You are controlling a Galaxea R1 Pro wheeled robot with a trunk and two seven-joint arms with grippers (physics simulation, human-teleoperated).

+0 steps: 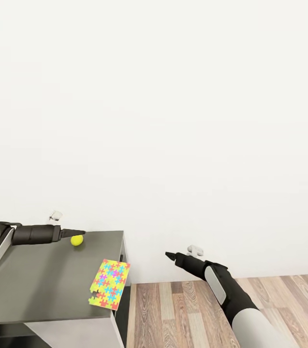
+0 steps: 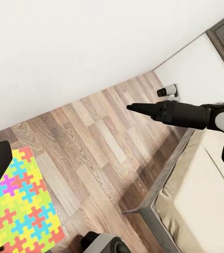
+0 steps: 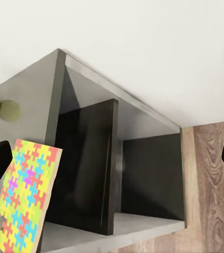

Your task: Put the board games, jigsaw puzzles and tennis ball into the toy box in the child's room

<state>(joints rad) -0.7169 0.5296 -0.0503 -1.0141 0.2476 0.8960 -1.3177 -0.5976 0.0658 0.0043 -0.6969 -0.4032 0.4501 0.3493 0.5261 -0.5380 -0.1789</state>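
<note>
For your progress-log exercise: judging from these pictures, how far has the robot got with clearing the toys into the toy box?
Nothing looks done. The tennis ball lies on the grey table, just off the left gripper fingertips. One jigsaw puzzle overhangs the table's edge. Nothing is in hand: the right gripper hangs over the wood floor, and both grippers are open. Ball and puzzle remain to be boxed.

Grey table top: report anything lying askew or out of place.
The thin multicolour jigsaw puzzle sheet lies skewed at the grey table's right edge, one corner overhanging it. The small yellow-green tennis ball sits loose near the far edge.
</note>
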